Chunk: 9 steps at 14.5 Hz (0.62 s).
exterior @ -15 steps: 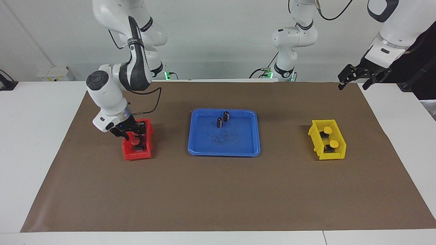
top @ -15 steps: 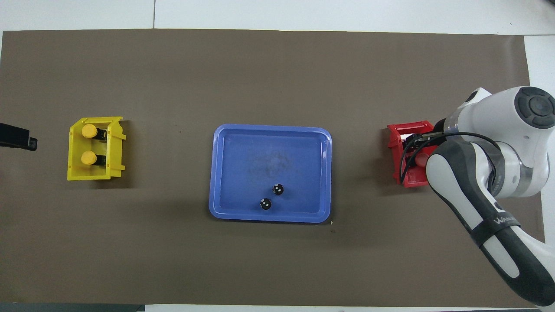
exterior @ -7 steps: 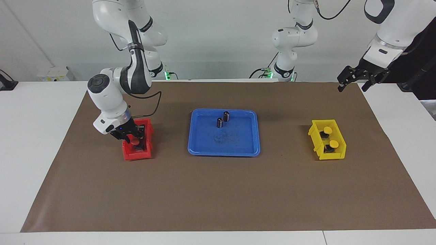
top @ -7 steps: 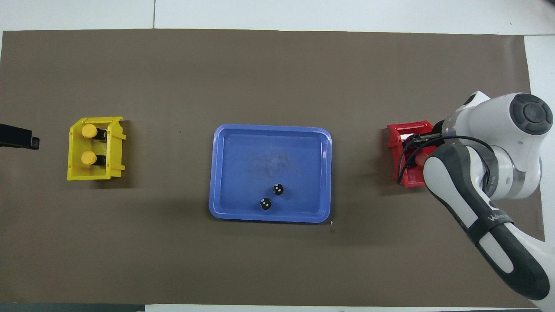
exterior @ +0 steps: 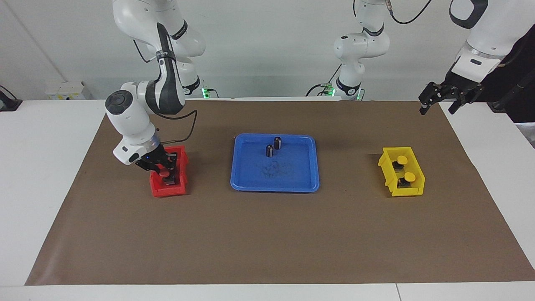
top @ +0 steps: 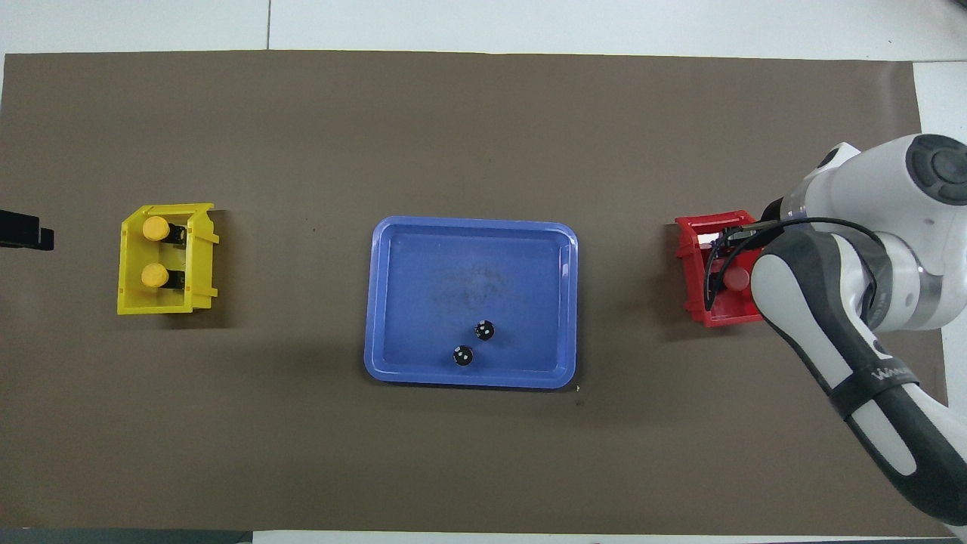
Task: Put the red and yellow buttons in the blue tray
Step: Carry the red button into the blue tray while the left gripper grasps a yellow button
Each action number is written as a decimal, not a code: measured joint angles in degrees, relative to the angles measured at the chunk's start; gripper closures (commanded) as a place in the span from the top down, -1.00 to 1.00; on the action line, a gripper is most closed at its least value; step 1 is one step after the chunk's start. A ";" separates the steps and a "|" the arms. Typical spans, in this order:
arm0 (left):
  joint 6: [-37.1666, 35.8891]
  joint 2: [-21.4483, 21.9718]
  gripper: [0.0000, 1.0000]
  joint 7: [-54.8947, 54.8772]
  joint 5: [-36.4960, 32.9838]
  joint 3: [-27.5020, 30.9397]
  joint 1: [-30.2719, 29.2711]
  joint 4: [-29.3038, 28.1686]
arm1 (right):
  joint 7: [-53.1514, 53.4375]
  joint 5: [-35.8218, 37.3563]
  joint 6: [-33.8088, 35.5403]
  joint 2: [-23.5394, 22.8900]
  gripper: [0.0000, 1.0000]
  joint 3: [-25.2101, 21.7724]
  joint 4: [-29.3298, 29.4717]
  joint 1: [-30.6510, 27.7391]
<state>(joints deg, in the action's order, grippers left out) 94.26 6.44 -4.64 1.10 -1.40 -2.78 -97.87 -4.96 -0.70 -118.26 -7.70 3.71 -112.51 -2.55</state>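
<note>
One red button (exterior: 166, 172) shows in the small red bin (exterior: 169, 190), also in the overhead view (top: 733, 279); the other red button is hidden. My right gripper (exterior: 165, 165) is down in the red bin (top: 691, 261), closed on a red button. Two yellow buttons (exterior: 402, 160) (exterior: 409, 177) lie in the small yellow bin (exterior: 407, 192), also seen from overhead (top: 156, 227) (top: 154, 275). The blue tray (exterior: 292, 186) (top: 393, 302) lies mid-table. My left gripper (exterior: 437, 108) (top: 26, 230) waits, open, raised over the mat's edge by the yellow bin (top: 132, 306).
Two small dark capless cylinders (exterior: 278, 143) (exterior: 270, 151) stand in the blue tray on its side nearer the robots, also seen from overhead (top: 484, 330) (top: 462, 356). A brown mat (exterior: 267, 234) covers the table. The right arm's forearm (top: 831, 340) overhangs part of the red bin.
The right gripper has closed further in the red bin, around a red button. The left gripper has drifted slightly outward toward its end of the table.
</note>
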 measured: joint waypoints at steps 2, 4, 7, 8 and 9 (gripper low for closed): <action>1.97 -0.05 0.74 -0.02 0.00 0.02 -0.05 -0.70 | 0.29 0.11 7.65 -0.36 -0.51 0.13 7.56 1.50; 6.81 -0.69 0.45 -0.02 0.00 0.02 -0.07 -3.47 | 4.76 0.62 11.16 -1.99 -0.51 0.21 13.81 5.49; 14.54 -4.41 0.30 -0.04 0.00 0.02 -0.08 -7.26 | 18.22 1.64 10.62 -5.56 -0.51 0.44 19.25 14.74; 16.78 -6.06 0.30 -0.11 0.00 0.02 -0.08 -7.95 | 23.02 1.68 9.68 -6.60 -0.52 0.51 19.81 17.63; 19.08 -7.83 0.29 -0.16 0.00 0.01 -0.07 -8.47 | 27.65 1.81 8.62 -7.70 -0.52 0.56 20.04 20.38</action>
<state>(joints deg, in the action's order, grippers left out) 113.34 -1.39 -4.80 1.10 -1.39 -2.85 -106.34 22.68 1.11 -109.64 -15.40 4.27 -92.47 17.83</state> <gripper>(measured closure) 0.335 0.590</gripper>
